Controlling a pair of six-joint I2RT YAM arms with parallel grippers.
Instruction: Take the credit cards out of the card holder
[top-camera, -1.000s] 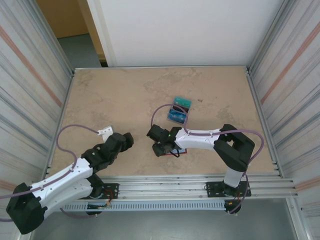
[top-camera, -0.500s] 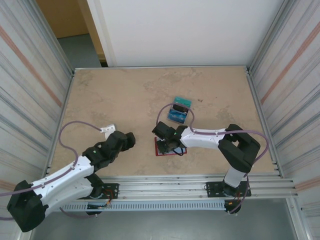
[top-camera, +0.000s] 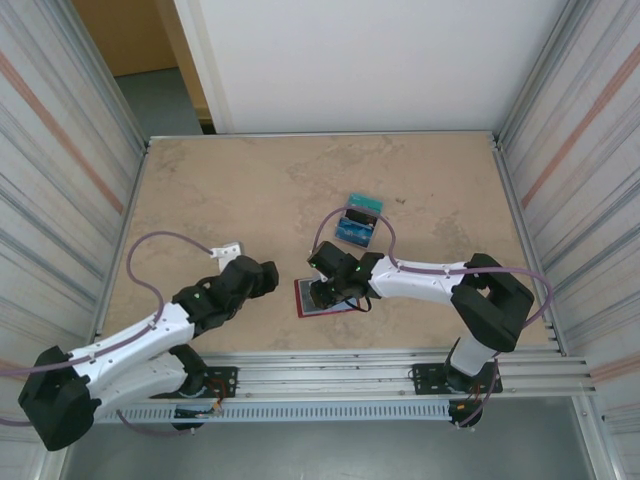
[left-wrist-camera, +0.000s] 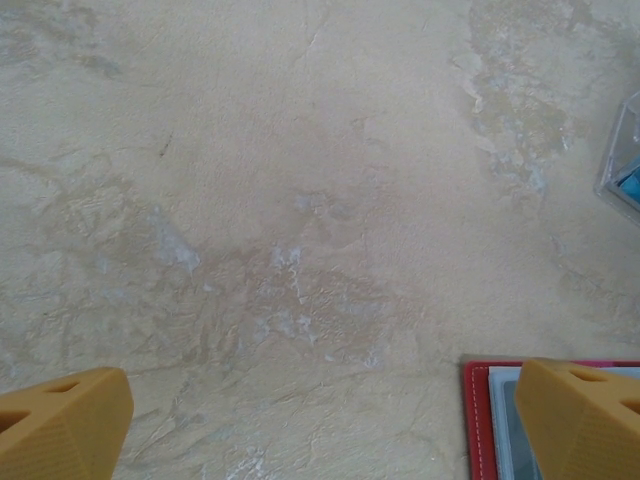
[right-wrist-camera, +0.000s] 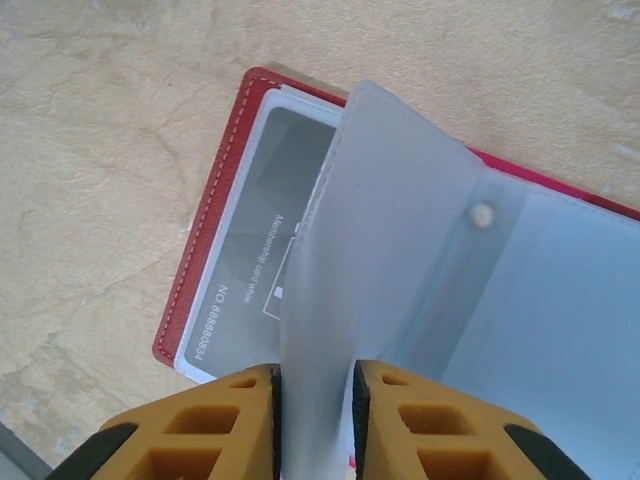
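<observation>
Since a second ago the card holder (top-camera: 308, 300) has slid a little toward the left arm, and the left gripper (top-camera: 264, 274) has come closer to its red edge. The right gripper (right-wrist-camera: 315, 395) has also narrowed its jaws, which are now pinched on a translucent sleeve (right-wrist-camera: 400, 230) of the holder and lift that leaf off the spread. The left jaws stand wide apart, holding nothing, with both fingertips short of the holder.

The holder lies open and flat on the table (left-wrist-camera: 300, 200). A clear plastic case (top-camera: 358, 220), blue and teal inside, lies well beyond its far side. A grey printed card (right-wrist-camera: 255, 270) sits in the pocket under the raised sleeve, against the holder's stitched red border.

The step in hand looks like baring that pocket so the card can come out. To do it well, the sleeve should be held up gently without dragging the holder. The left fingers should press the red cover down beside the pocket, so that the card slides out along its open edge and the holder does not lift with it.
</observation>
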